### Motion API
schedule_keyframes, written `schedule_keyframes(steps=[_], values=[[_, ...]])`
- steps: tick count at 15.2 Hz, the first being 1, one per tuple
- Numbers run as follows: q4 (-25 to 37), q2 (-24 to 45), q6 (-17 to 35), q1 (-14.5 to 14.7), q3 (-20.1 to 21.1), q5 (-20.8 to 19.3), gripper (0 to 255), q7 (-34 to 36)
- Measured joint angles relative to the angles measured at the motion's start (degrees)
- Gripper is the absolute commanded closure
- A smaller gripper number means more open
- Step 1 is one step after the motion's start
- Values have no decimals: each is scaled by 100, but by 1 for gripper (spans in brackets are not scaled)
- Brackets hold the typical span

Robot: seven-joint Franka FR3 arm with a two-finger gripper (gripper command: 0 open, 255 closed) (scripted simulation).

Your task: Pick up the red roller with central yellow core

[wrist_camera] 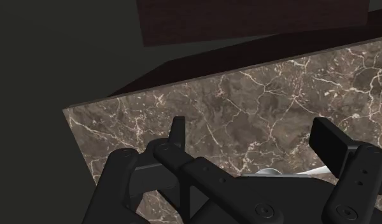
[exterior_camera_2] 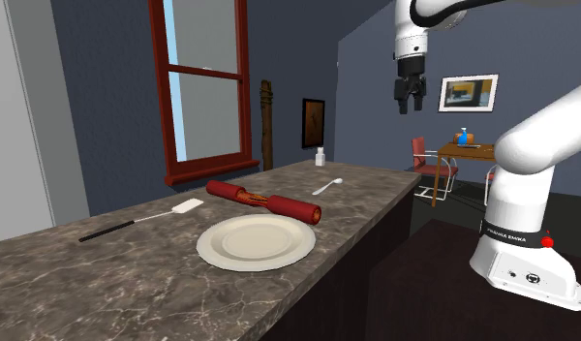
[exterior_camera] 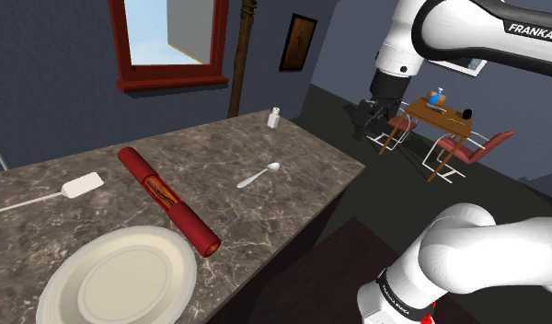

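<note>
The marbled surface (exterior_camera: 302,152) fills the lower left of the shoulder view. On it, just above a pale plate (exterior_camera: 53,285), lies the red roller (exterior_camera: 168,199) — long, stiff-looking, likely light and prone to rolling. Best gripped across its mid-length. The end effector (exterior_camera: 371,115) hangs upper right — fingers apart, empty.

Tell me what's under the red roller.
The red roller lies on the dark marbled counter, beside the white plate, not on it. The strip right beneath it is covered.
</note>
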Motion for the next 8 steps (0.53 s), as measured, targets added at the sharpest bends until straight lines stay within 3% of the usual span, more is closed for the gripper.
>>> schedule_keyframes(steps=[8], values=[[-17, 669, 695, 253, 560, 368, 0, 587]])
